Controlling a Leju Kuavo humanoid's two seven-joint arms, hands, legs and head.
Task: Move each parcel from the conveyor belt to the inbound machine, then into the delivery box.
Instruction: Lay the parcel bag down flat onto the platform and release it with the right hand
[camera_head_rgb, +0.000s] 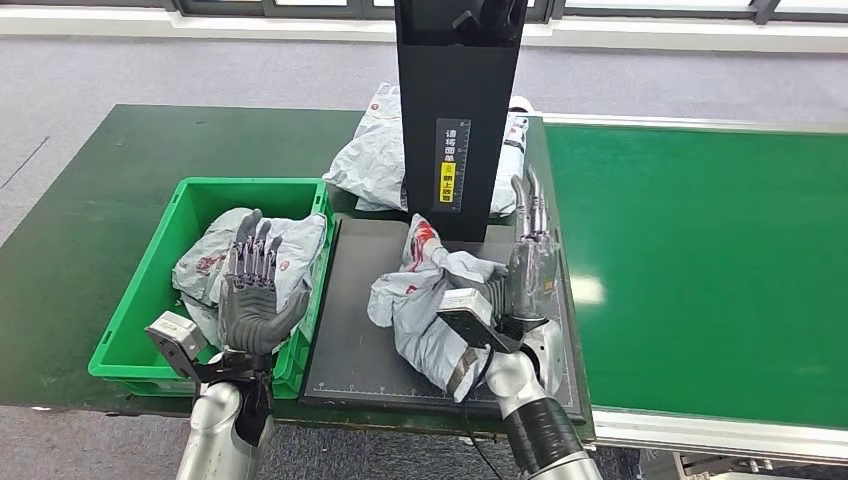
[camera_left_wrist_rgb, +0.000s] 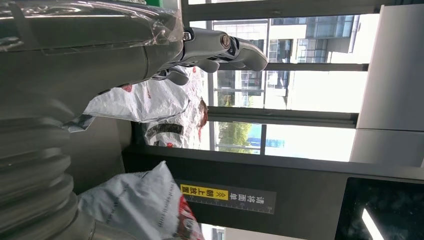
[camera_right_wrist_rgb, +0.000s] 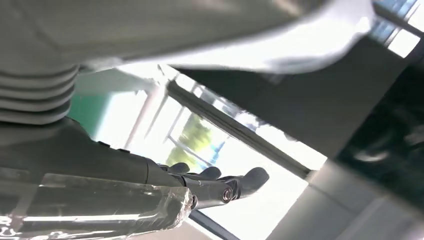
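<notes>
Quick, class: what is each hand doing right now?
Left hand: open, fingers spread above the green bin, holding nothing.
Right hand: open, fingers straight, beside the parcel.

Both arms are silver metal tubes with rounded joints. The right forearm carries a black ribbed sleeve near the picture's lower edge, and a thin black cable runs beside it. The left hand (camera_head_rgb: 255, 290) is dark grey, with segmented grey fingers (camera_head_rgb: 256, 252) showing lighter bands at each link and a broad grey palm. At each wrist sits a small boxy silver camera module with a dark face. The right hand (camera_head_rgb: 525, 262) is grey and silver, with slim metallic fingers (camera_head_rgb: 530, 205). In the wrist views, a grey ribbed cover (camera_left_wrist_rgb: 35, 170) adjoins the back of a grey hand wrapped in crinkled clear plastic film, and silver screw heads mark the finger pivots.
</notes>
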